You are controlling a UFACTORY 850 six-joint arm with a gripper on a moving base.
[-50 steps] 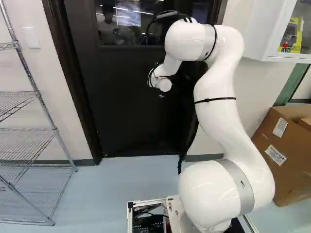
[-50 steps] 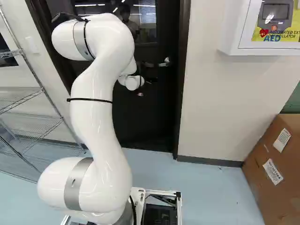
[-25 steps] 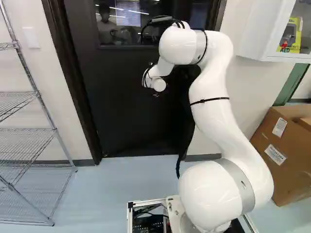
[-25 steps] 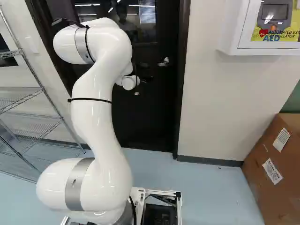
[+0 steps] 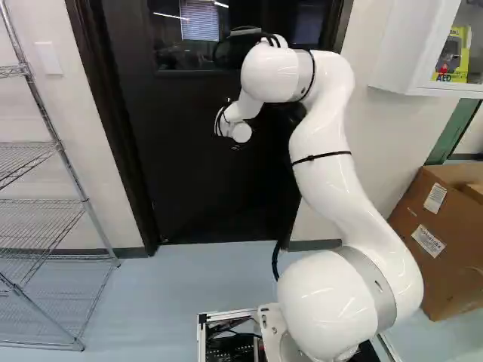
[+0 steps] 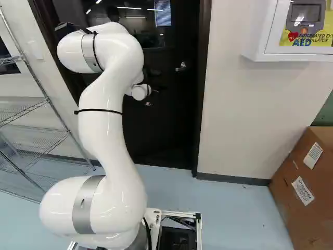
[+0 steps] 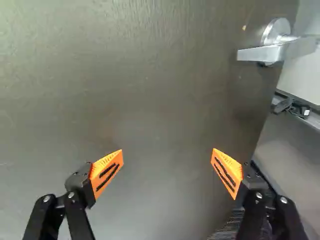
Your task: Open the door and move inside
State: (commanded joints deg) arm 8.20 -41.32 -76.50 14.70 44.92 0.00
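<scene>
The dark door (image 5: 204, 181) stands closed in its frame ahead of the arm. Its silver lever handle (image 6: 181, 66) shows to the right of my wrist in the right base view; the arm hides it in the left base view. My gripper (image 6: 156, 89) is mostly hidden behind the white wrist, in front of the door. In the wrist view the gripper (image 7: 167, 172) is open, its orange pads wide apart with nothing between them and the flat door (image 7: 150, 100) ahead. The handle (image 7: 265, 52) is ahead and off beyond the right-hand finger, apart from it.
A wire shelf rack (image 5: 45, 200) stands left of the door. Right of it are a wall (image 6: 239, 114), a white AED cabinet (image 6: 255, 31) mounted high, and a cardboard box (image 6: 307, 182) on the floor. The door has a window (image 5: 196, 34) in its upper part.
The arm has swung left across the door, carrying the gripper farther from the handle, and its upper part has dipped slightly. The base and the door have not moved.
</scene>
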